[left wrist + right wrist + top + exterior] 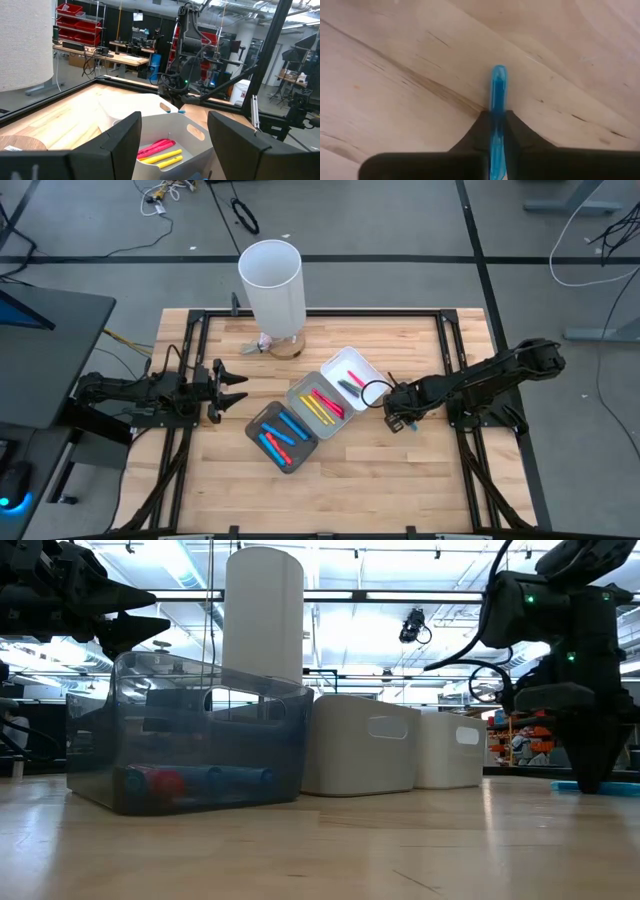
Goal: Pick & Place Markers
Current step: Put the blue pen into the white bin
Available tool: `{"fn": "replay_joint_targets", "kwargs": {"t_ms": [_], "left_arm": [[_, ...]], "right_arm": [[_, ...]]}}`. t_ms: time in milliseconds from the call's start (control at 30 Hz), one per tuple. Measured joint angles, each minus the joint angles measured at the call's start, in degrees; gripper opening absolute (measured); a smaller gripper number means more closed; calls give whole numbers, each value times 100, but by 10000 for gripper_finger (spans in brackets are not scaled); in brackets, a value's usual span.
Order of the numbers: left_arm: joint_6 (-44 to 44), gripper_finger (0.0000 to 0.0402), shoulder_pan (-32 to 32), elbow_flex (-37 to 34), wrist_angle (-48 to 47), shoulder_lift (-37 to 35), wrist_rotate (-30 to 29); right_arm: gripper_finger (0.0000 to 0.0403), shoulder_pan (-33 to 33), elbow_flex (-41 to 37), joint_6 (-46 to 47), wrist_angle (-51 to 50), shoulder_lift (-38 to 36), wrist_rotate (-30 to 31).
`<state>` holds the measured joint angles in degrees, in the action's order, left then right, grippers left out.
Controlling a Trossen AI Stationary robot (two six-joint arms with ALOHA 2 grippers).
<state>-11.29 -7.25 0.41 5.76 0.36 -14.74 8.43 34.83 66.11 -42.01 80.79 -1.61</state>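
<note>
A light-blue marker [498, 95] lies on the wooden table right of the trays, and my right gripper [400, 421] stands over it, pointing down and shut on it. More markers lie in three trays set in a diagonal row. Blue and red ones are in the dark tray [256, 427], yellow and pink ones in the grey tray [300, 391], and a red and a dark one in the white tray [365, 361]. My left gripper [240, 385] hovers level and open left of the trays, with nothing between its fingers. My right gripper pinches the blue marker's shaft [497, 117] between its two fingers, which come from above, pointing down. One end of the marker [498, 74] sticks out past the fingers. In the low view the marker [563, 785] lies flat on the tabletop beside the fingers.
A tall white cylinder [271, 285] stands on a wooden disc at the table's far edge, behind the trays. A black frame [455, 345] runs around the working area. Bare wood lies near the front edge [380, 490].
</note>
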Motion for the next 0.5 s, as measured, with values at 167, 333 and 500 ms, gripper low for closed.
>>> {"fn": "replay_joint_targets", "kwargs": {"t_ms": [167, 333, 500], "left_arm": [[2, 234, 0, -1, 0, 0, 2], [-1, 234, 0, -1, 0, -2, 0], [-2, 234, 0, -1, 0, 0, 0]], "right_arm": [[29, 16, 98, 89, -250, -15, -24], [22, 22, 470, -157, -809, -50, -275], [20, 22, 935, -340, -1334, -161, -292]]}}
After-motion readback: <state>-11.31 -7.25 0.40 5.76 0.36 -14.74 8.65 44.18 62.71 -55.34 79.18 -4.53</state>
